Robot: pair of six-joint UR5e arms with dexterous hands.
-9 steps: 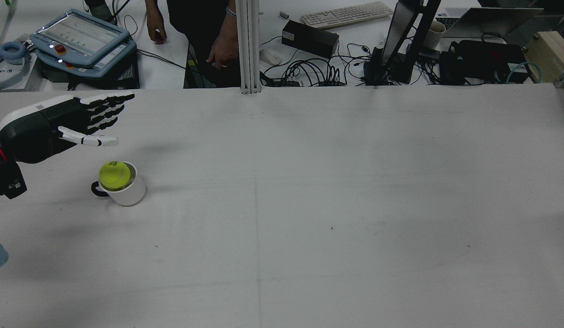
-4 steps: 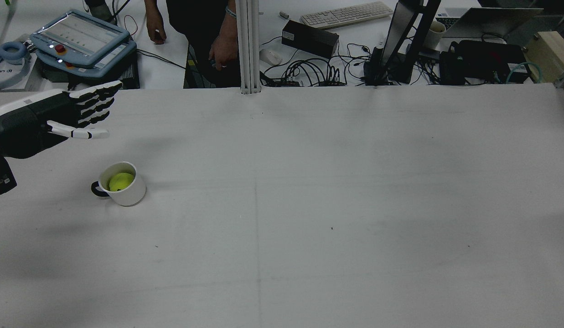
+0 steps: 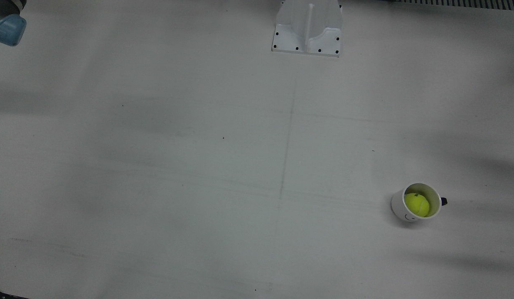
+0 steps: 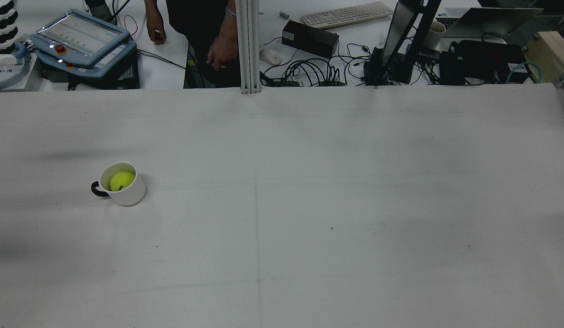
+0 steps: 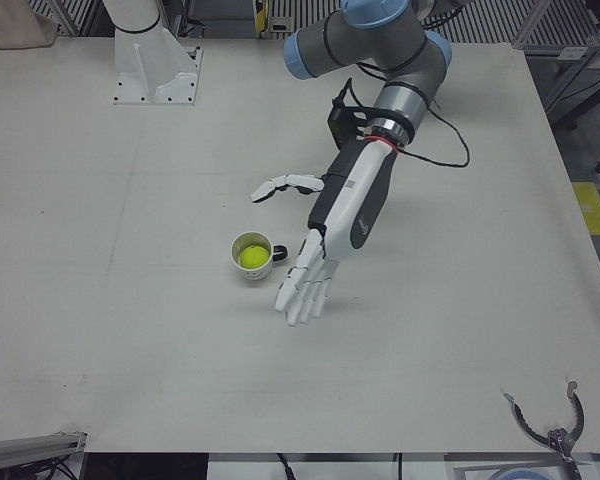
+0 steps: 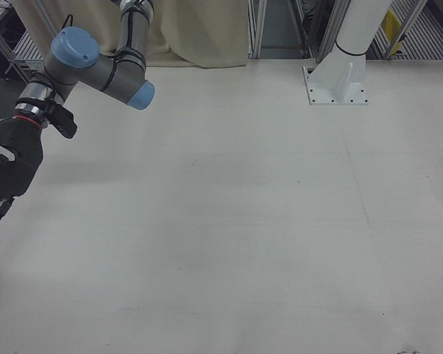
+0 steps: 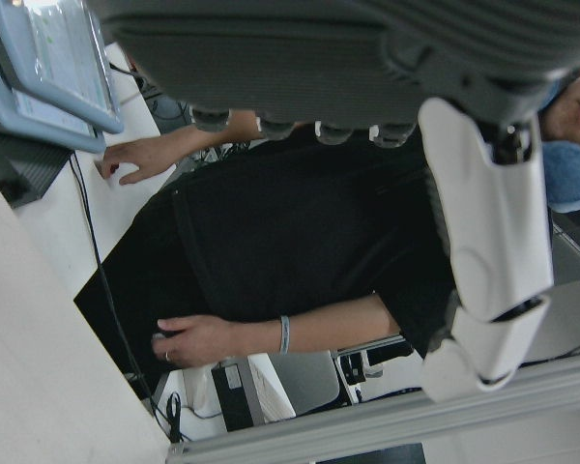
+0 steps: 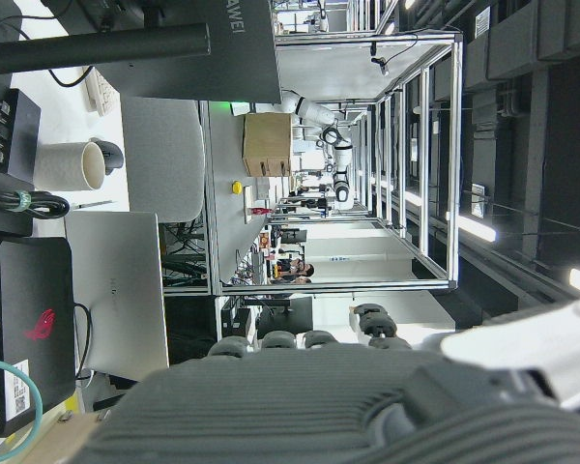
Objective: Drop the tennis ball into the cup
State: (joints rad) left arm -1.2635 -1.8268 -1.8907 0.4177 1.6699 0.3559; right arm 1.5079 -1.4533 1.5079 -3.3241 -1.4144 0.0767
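— Left hand (image 5: 325, 235) status?

— Empty, fingers (image 5: 302, 296) spread and pointing out toward the table's edge where the person stands, raised above the worktop and well away from the cup (image 5: 251, 256).

— And the tennis ball (image 4: 122, 181)?

— Down inside the cup, which stands upright on the worktop; the front view shows the ball (image 3: 416, 204) below the rim.

— Right hand (image 6: 1, 177)?

— At the edge of the right-front view, well away from the cup. Only its back and part of its fingers show, so whether it is spread or closed I cannot tell.
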